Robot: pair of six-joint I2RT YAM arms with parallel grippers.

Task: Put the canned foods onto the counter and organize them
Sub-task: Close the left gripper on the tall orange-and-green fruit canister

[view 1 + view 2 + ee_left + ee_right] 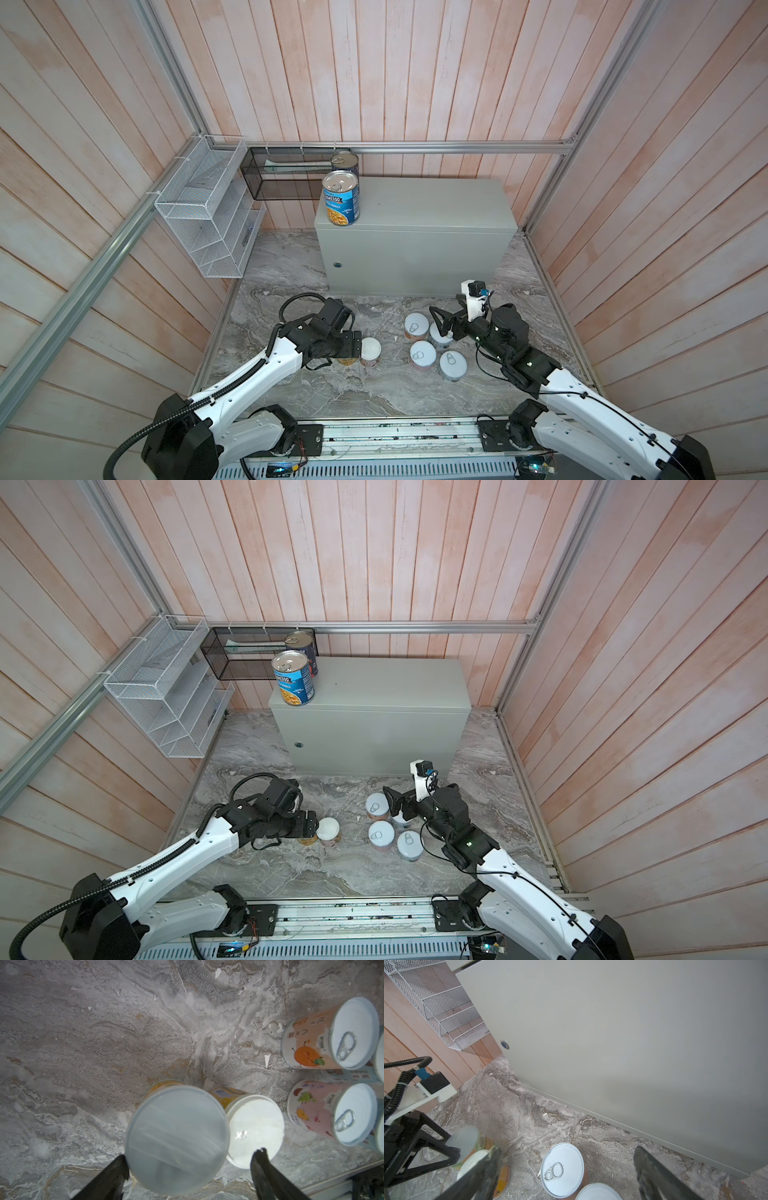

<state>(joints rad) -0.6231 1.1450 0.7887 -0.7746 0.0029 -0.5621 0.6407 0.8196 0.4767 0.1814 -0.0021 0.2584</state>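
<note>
**Counter** (419,203): grey-green box at the rear. Two of the eight cans are stood on its left end: the Progresso can (341,199) at the front corner and a dark can (345,161) close behind it.

**Marble surface** (374,395): six cans are stood here, all upright.
- Clear-lid can (176,1138): straddled by the left jaws, which are held apart. One finger (112,1178) is at the lid's rim and a gap is seen on the other side, so no grip is made yet.
- White-lid can (255,1126): just beside the clear-lid can; whether they touch cannot be told.
- Pull-tab cans (423,355): four, packed in a tight cluster. The right jaws are held wide apart and empty above its rear edge.

**Step judged:** closing on the clear-lid can; roughly a quarter of the task is done.

**Hazards judged:**
- The white-lid can may be clipped, pinched or toppled, since the far finger comes down right against it.
- If only the plastic lid is caught, the can may slip or the lid may pop off.
- The Progresso can may be nudged off its corner if the next can is set down too close.
</note>
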